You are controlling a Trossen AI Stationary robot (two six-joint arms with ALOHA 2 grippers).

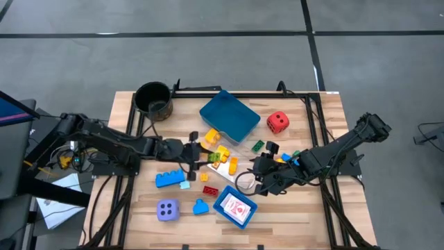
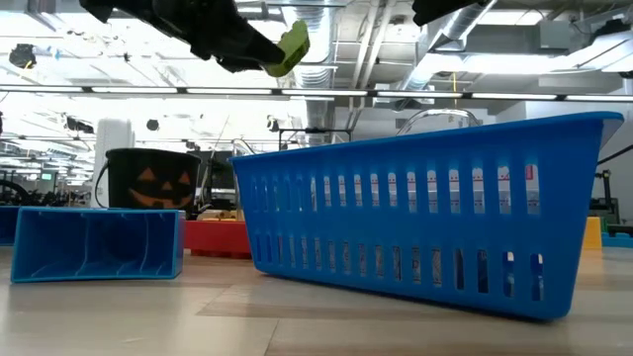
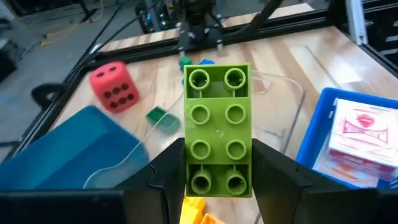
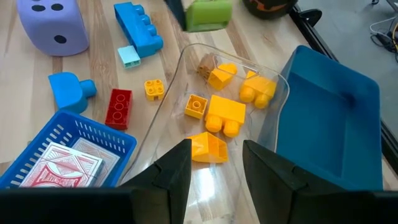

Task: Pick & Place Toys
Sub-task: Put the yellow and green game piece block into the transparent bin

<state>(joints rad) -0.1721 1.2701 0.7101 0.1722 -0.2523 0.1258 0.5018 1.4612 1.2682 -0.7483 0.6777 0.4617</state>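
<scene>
Left tool [image 3: 217,180]: closed on a long green plastic brick [image 3: 217,127] with eight studs; brick held lengthwise between the two dark fingers, lifted off the table. In the high view the left tool [image 1: 194,154] sits near table centre.
Right tool [image 4: 216,163]: fingers part-way apart, nothing between them; hovers over the clear plastic tray [image 4: 186,62]. In the high view the right tool [image 1: 258,168] is at about 4 o'clock from table centre.
Clear tray contents: several yellow plastic bricks [image 4: 225,113] lying loose.
Red foam die [image 1: 277,123]: on the table at about 2 o'clock, just beside the large dark-blue rectangular tray [image 1: 229,115].
Lavender foam die [image 1: 167,210]: at about 7 o'clock, well apart from the red one.
Long blue brick [image 1: 170,178]: flat on the wooden table [image 1: 125,215], at 8 o'clock.
Small red brick [image 4: 118,108]: beside a small yellow brick [image 4: 154,89].
White red-printed cards [image 1: 238,208]: inside the small blue slatted basket [image 1: 223,200], at 6 o'clock.
Dark round pot [image 1: 153,100]: at 10 o'clock, near the table edge.
</scene>
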